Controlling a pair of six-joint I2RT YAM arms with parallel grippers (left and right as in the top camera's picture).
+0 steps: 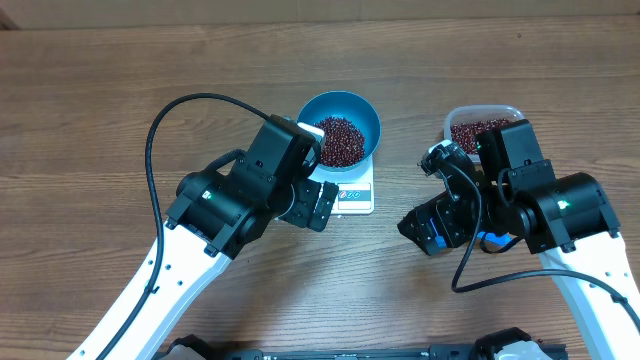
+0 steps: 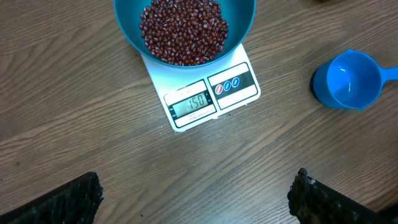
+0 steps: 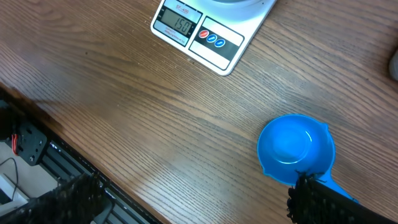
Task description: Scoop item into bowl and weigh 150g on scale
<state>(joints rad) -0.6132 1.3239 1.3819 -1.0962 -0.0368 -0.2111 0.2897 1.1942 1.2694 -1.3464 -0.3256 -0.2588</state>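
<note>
Sitting far-centre on the small flat white square scale (image 2: 239,84), showing 150: deep round bright blue bowl (image 2: 241,18) holding small dark red-brown beans (image 2: 183,31). Lying empty to its right: small blue handled scoop (image 3: 295,149). Hanging with fingers spread wide, gripping nothing: left gripper (image 2: 196,194), right gripper (image 3: 193,196). Looking complete, nothing apparently remaining.

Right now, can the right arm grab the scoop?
Probably yes. The scoop sits upright on the table right beside the open right gripper, and nothing lies between them.
</note>
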